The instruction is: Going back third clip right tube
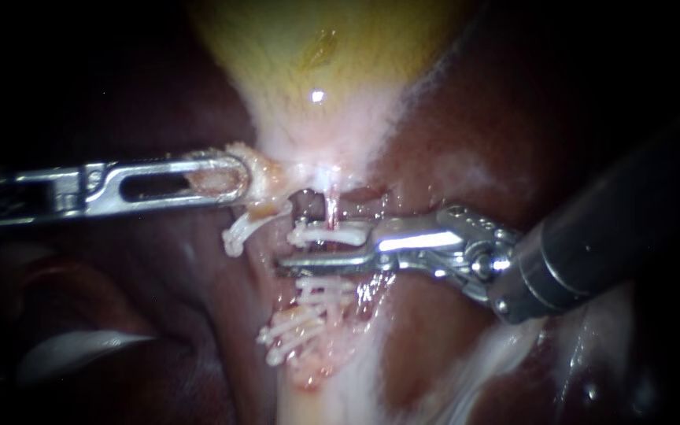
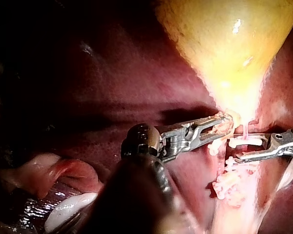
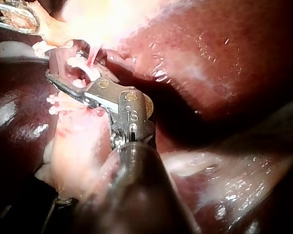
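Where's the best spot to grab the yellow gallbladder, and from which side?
Likely its narrow neck, coming from the left: the gallbladder tapers there, thin enough for small jaws, and the right instrument fills the other side.

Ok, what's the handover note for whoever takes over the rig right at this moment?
Left instrument: jaws shut on tissue at the gallbladder neck.
Right instrument: jaws open around a white clip that sits on the thin tube.
More clips lie lower down; another clip hangs beneath the left jaws.
Done: the white clip looks seated.
Left: draw the right instrument back clear, taking care not to snag the clip.
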Robot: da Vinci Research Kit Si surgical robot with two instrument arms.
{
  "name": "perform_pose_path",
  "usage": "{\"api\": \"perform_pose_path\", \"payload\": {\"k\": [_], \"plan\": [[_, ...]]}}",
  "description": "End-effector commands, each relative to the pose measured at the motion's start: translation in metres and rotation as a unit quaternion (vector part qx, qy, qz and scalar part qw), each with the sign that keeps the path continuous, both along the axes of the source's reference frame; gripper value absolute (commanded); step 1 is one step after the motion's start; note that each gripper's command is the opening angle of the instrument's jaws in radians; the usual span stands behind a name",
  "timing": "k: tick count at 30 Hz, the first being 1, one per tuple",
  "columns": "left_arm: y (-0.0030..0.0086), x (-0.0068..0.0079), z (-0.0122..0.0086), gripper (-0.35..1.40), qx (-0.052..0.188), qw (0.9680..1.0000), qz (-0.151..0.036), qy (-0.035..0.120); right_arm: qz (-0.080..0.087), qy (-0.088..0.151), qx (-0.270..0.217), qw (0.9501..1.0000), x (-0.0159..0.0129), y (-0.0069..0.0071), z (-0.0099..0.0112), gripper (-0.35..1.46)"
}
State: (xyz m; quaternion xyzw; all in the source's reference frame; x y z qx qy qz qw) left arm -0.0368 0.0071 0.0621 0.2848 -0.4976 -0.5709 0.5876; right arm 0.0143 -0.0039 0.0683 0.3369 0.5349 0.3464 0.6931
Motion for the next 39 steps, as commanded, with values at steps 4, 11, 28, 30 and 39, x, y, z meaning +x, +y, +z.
{"api": "perform_pose_path", "payload": {"k": [4, 11, 28, 30, 39], "plan": [[0.0, 0.0, 0.0, -0.35, 0.0, 1.0, 0.0, 0.0, -0.005, 0.001, -0.021, 0.9998, -0.0003, 0.0, 0.0008, 0.5], [0.0, 0.0, -0.0001, -0.35, 0.0, 1.0, 0.0, 0.0, -0.009, -0.002, -0.071, 0.9974, -0.0016, 0.0001, 0.0018, 0.5], [-0.0001, 0.0001, -0.0002, -0.35, 0.0, 1.0, 0.0, 0.0, -0.074, 0.03, -0.244, 0.9666, -0.0111, 0.0026, -0.0044, 0.5], [-0.0001, 0.0001, -0.0002, -0.35, 0.0, 1.0, 0.0, 0.0, -0.081, 0.034, -0.255, 0.9629, -0.0122, 0.0027, -0.0053, 0.5], [-0.0001, 0.0001, -0.0001, -0.35, 0.0, 1.0, 0.0, 0.0, -0.109, 0.031, -0.273, 0.9554, -0.0144, 0.0027, -0.0074, 0.5]]}}
